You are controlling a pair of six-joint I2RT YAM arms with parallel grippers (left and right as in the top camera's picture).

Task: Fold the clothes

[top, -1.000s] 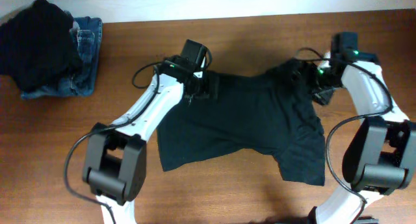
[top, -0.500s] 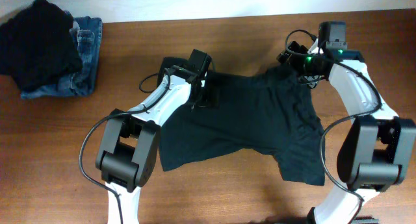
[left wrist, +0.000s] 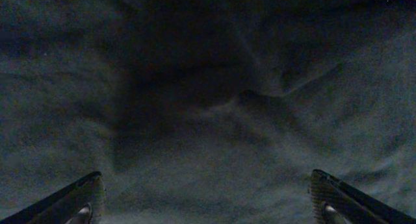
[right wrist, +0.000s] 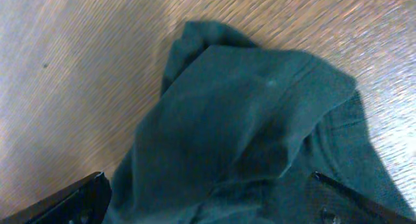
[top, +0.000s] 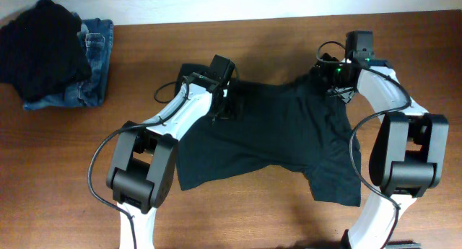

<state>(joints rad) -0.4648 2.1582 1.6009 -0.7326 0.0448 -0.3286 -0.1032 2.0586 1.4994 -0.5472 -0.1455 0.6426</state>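
The clothes, a very dark green T-shirt, lie spread and wrinkled on the middle of the brown table. My left gripper hovers over the shirt's upper left part. In the left wrist view its jaws stand open, and dark creased cloth fills the view between the two fingertips. My right gripper is over the shirt's upper right corner. Its wrist view shows open jaws either side of a bunched fold of cloth lying on bare wood. Neither gripper holds anything.
A heap of black cloth sits on folded blue jeans at the far left corner. The table's far edge meets a pale wall. Bare wood lies beyond the shirt's corner.
My right gripper has moved up and left along the shirt's top edge to its upper right corner. The left gripper has shifted slightly onto the shirt and its elbow swung right.
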